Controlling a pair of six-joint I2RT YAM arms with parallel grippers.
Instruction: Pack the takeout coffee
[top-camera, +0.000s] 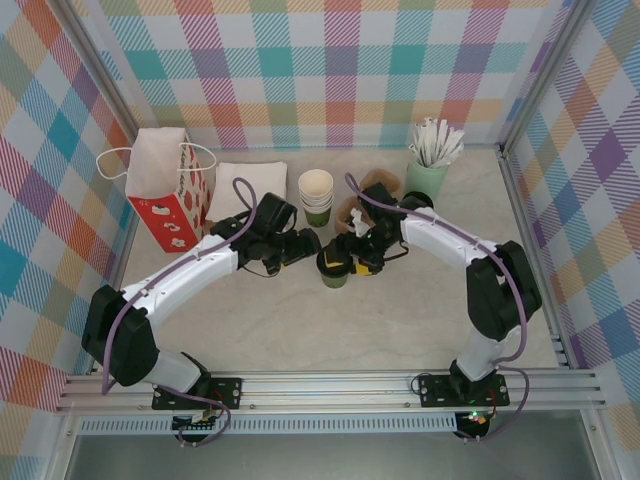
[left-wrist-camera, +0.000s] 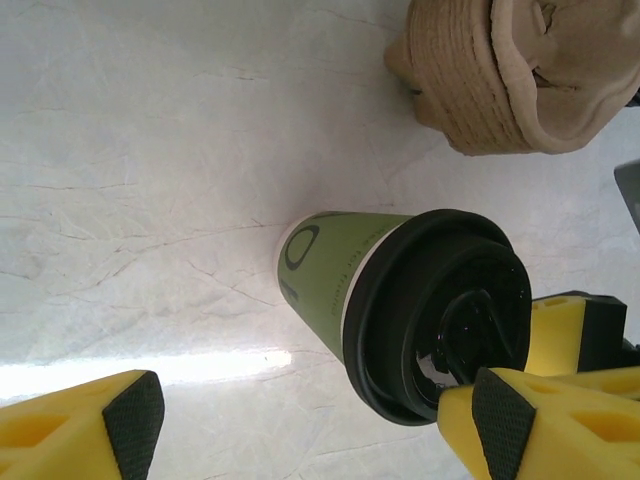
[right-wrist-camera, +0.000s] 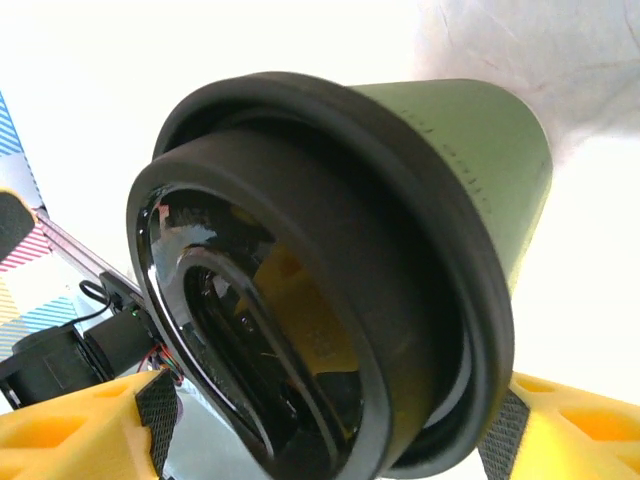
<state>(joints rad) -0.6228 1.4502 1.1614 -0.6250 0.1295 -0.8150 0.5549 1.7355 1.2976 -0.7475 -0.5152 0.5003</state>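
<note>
Standing upright at centre of table (top-camera: 400, 310): takeout coffee (top-camera: 333, 270), black lid (left-wrist-camera: 435, 315) fitted. Note left gripper (left-wrist-camera: 315, 420) fingers spread wide, cup beyond their tips, lid just beside one pad (left-wrist-camera: 497, 415). Note right gripper (right-wrist-camera: 330, 430) fingers apart, flanking lid rim; contact indeterminate.

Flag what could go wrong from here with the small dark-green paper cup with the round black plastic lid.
1. The left gripper and right gripper both stand open, crowded against the small dark-green paper cup and its round black plastic lid. A sideways move by either could tip it.
2. The stack of green paper cups stands close behind, so a carry toward the red-and-white paper bag might clip it.
</note>
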